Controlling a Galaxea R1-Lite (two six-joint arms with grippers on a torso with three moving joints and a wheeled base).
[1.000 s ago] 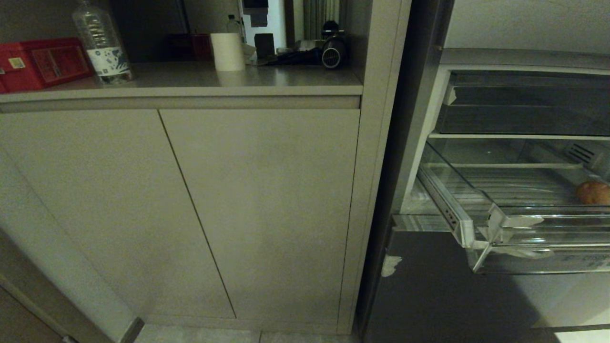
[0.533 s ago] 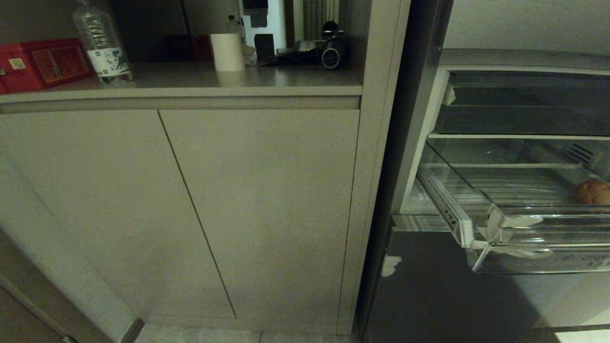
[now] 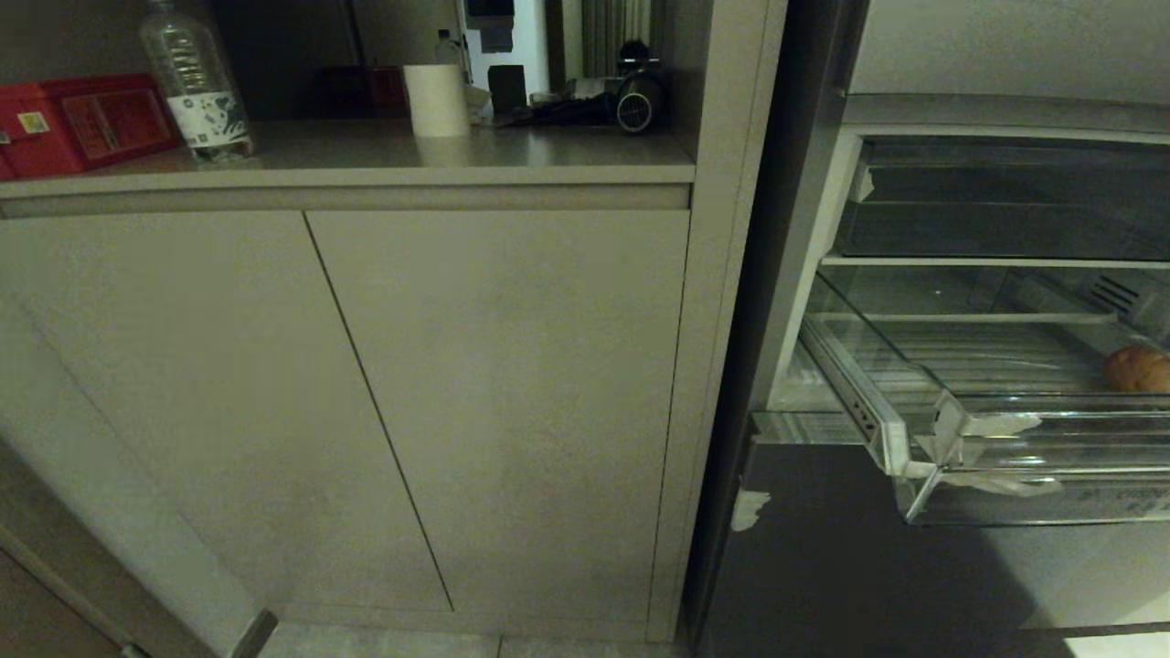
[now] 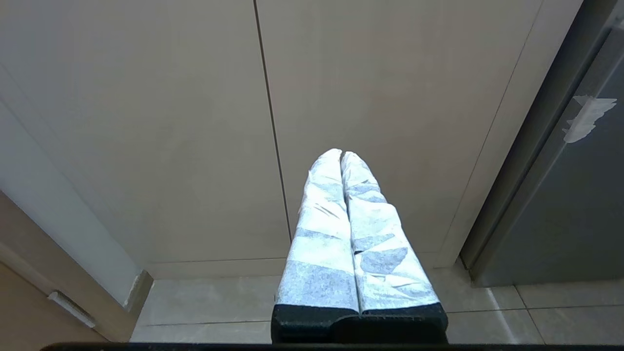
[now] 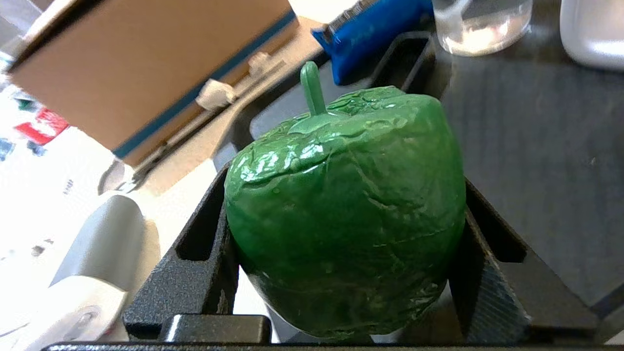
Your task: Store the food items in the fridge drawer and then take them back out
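In the right wrist view my right gripper [image 5: 346,234] is shut on a glossy green pepper-shaped food item [image 5: 351,195] with a short stem, its black fingers [image 5: 204,248] pressed against both sides. The head view shows the fridge drawer [image 3: 1005,457] pulled out at the right, clear, with white tape on its front corner. A small round orange-brown food item [image 3: 1136,368] lies on its ribbed floor at the picture's right edge. My left gripper [image 4: 341,155] is shut and empty, low in front of the beige cabinet doors. Neither gripper shows in the head view.
A darker smoky bin [image 3: 1005,210] sits above the drawer. The counter [image 3: 366,151] holds a red box [image 3: 87,119], a plastic bottle [image 3: 195,82] and a white roll [image 3: 437,99]. Beyond the pepper are a cardboard box [image 5: 146,68], a blue packet [image 5: 370,34] and a clear container [image 5: 480,24].
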